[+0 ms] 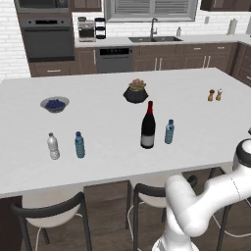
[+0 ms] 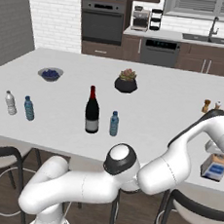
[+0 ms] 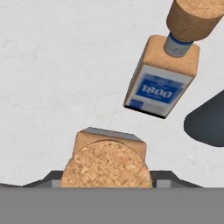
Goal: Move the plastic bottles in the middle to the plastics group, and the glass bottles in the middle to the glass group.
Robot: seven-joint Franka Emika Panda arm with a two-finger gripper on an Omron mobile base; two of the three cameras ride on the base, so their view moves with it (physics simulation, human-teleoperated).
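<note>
A: Where's the squarish bottle?
B: Upright at the counter's near edge, well right of the wine bottle, under the gripper. A twin with a blue label stands just beside it.
A: Gripped?
B: The fingers flank its cork. Clamped or loosened, I cannot tell.
A: Handling?
B: Glass, so heavy, stiff, slick and breakable. Best held by its flat sides, I'd judge.
A: Farther off?
B: The water bottle is just right of the wine bottle, and the plastics group is well left of it.

place: kitchen | cues: oven, sink, likely dishwasher
</note>
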